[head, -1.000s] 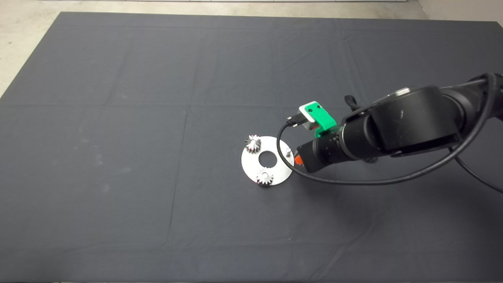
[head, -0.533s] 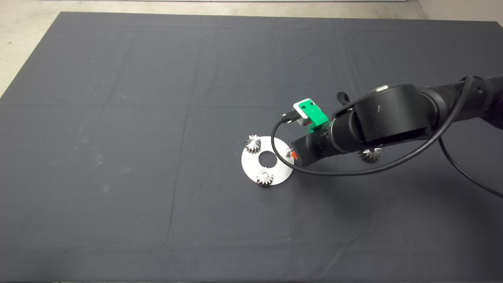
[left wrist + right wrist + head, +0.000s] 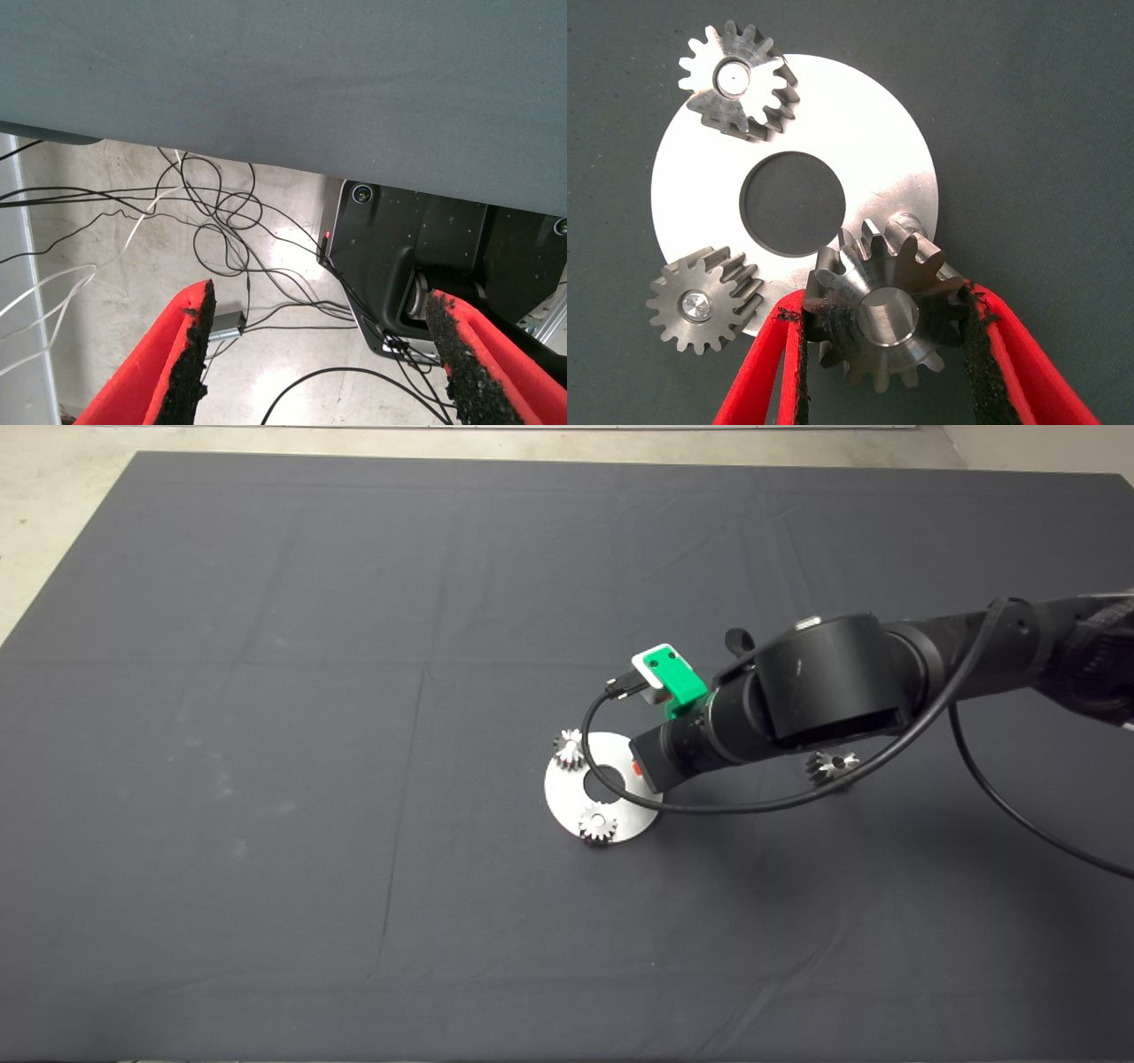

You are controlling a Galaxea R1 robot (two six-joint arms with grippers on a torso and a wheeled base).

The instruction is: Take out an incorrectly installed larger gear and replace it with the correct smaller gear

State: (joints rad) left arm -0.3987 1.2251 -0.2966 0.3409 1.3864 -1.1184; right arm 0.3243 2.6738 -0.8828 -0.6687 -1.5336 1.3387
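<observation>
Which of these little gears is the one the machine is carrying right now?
Find the round steel plate with the big centre hole on the dark mat. Two small gears sit on pins at its rim. The smaller gear is the third one, pinched in the right gripper, hanging beside the plate's one bare pin.

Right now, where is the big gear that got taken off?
The wide flared steel gear lies on the dark mat in the head view, right of the round steel plate, beside the right arm.

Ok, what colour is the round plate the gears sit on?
Plain silver metal plate, clearest in the right wrist view.
</observation>
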